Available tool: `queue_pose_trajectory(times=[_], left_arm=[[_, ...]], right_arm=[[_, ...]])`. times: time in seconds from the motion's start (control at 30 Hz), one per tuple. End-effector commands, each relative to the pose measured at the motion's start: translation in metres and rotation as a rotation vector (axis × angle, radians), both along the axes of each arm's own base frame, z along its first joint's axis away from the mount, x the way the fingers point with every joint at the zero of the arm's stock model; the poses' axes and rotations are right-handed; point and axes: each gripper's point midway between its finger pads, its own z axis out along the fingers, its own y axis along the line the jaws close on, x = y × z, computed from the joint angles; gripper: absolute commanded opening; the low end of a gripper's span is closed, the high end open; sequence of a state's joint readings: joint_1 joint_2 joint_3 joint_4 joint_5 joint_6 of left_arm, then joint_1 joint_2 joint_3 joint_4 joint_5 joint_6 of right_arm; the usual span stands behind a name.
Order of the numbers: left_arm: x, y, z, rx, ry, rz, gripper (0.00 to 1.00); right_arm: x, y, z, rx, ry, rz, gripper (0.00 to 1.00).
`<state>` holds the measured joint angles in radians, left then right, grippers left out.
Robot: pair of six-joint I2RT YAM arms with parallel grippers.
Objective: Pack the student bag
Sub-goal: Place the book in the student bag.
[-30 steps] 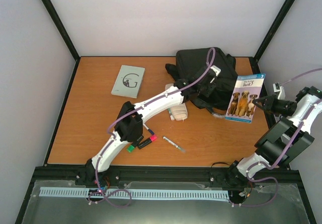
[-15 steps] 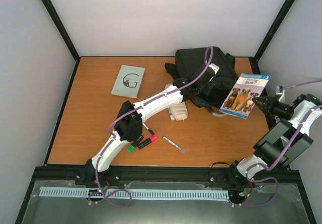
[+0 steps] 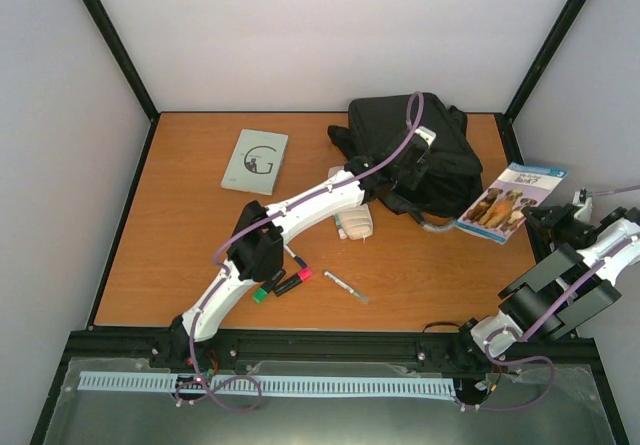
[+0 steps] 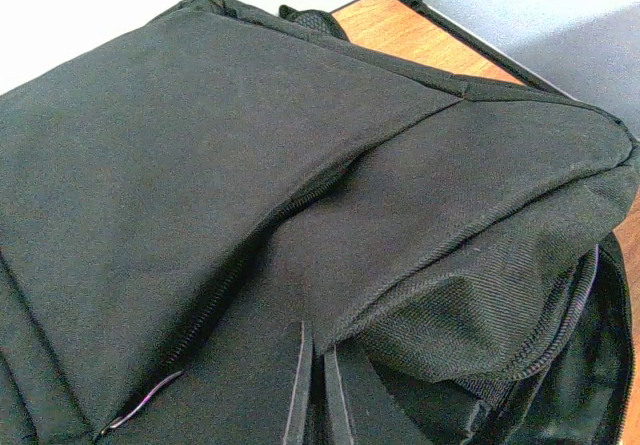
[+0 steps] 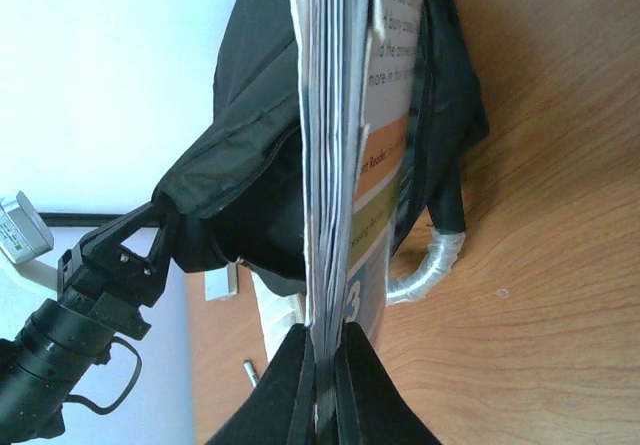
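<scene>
Black woven fabric marks the student bag (image 3: 420, 140), which lies at about 1 o'clock on the worktop (image 3: 190, 255), with its zip mouth gaping on the side toward 3 o'clock. The left fingers (image 4: 297, 395) are closed, and from the wrist view they seem to pinch a fold of the bag's cloth beside that mouth, tenting the flap upward. The right fingers (image 5: 285, 385) are clamped tight on the edge of the dog book (image 3: 512, 198), which hangs over the worktop's rim at 3 o'clock, just beside the bag but not inside it.

The step in hand looks like loading this book. The bag is held open and the book is carried, so packing has barely begun. The next move calls for turning the book edge-on to the opening and sliding it toward 9 o'clock under the lifted flap. The cloth may sag or the corner may snag on the zip.

A grey book (image 3: 255, 160) waits at 11 o'clock, a cream pencil case (image 3: 357, 225) near the centre, and markers (image 3: 285, 283) and a pen (image 3: 345, 287) toward 6 o'clock.

The worktop is orange-brown wood grain, smooth and matte, enclosed by pale plain walls and black frame posts.
</scene>
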<state>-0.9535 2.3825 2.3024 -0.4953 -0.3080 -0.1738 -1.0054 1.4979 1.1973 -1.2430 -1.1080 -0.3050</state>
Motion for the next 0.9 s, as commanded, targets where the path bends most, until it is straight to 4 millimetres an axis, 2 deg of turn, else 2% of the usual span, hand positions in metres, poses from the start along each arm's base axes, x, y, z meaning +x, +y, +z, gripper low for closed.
queue_pose_trajectory(times=[0.0,0.17,0.47,0.87], left_arm=[[0.006,0.003,0.051,-0.111,-0.071,0.037,0.01],[0.006,0.002,0.054,-0.121,-0.073,0.031,0.01],[-0.001,-0.004,0.06,-0.142,-0.064,-0.017,0.01],[-0.021,-0.01,0.077,-0.183,-0.068,-0.143,0.01]], right_arm=[[-0.001,0.007,-0.001,0.089,-0.014,-0.014,0.03],[-0.001,0.019,-0.009,0.138,0.0,0.01,0.03],[0.01,0.069,-0.017,0.176,0.031,0.157,0.03],[0.023,0.121,-0.031,0.239,0.072,0.363,0.03]])
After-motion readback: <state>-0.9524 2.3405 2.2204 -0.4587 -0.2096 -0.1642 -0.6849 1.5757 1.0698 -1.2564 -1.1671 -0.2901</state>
